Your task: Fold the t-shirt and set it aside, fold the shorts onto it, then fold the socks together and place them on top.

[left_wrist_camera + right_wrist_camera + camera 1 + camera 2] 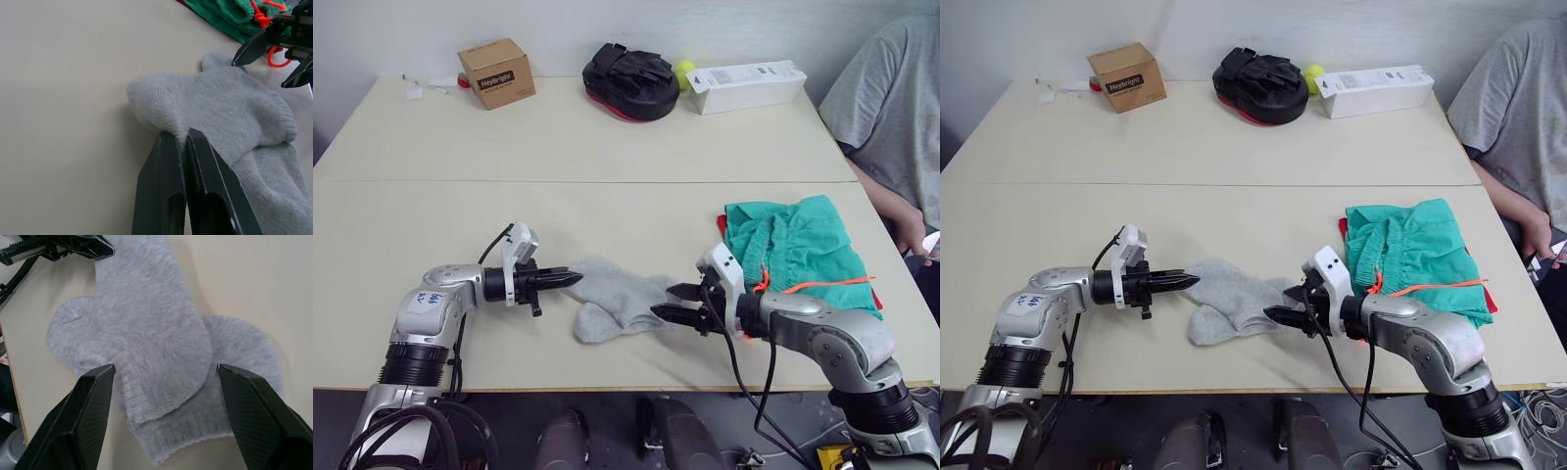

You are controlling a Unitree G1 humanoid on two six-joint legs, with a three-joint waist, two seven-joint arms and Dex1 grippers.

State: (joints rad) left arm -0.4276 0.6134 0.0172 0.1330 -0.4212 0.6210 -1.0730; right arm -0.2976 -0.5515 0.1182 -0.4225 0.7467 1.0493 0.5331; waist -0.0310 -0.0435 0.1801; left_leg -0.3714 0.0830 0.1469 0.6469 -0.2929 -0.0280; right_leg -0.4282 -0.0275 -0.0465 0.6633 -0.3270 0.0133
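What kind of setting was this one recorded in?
Probably a lab or office workroom set up for a laundry-folding trial, not a home: two plain tables pushed together against a bare wall, a cardboard box and white carton at the back, and a seated person watching.

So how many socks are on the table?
2. One sock lies on top, its end pinched by the left gripper. The other sock lies partly under it, nearer the open right gripper. They overlap, so part of the lower one is hidden.
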